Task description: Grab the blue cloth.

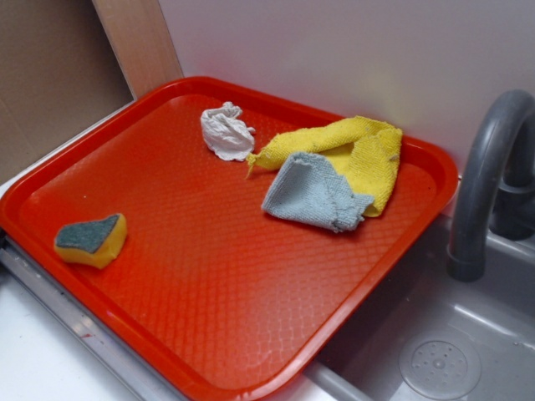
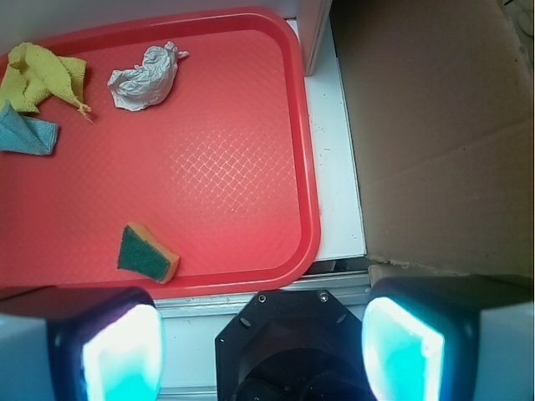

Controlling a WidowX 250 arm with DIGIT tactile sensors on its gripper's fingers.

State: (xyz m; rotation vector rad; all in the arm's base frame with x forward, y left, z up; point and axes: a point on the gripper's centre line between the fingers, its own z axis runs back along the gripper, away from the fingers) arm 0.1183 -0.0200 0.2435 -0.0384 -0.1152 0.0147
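Note:
The blue cloth (image 1: pixel 313 194) is a small pale grey-blue fuzzy piece lying on the red tray (image 1: pixel 217 276), partly over the yellow cloth (image 1: pixel 359 150). In the wrist view only a corner of the blue cloth (image 2: pixel 25 134) shows at the left edge, below the yellow cloth (image 2: pixel 42 77). My gripper (image 2: pixel 263 347) is open, its two glowing pads (image 2: pixel 124 355) wide apart with nothing between them. It hangs high, beyond the tray's near rim (image 2: pixel 251 280), far from the cloth. The exterior view does not show the gripper.
A white crumpled wad (image 1: pixel 226 131) lies beside the yellow cloth. A yellow sponge with a green top (image 1: pixel 90 239) sits near the tray's left corner. A grey sink (image 1: pixel 435 351) with a tap (image 1: pixel 485 175) lies to the right. Cardboard (image 2: pixel 435 125) stands past the tray.

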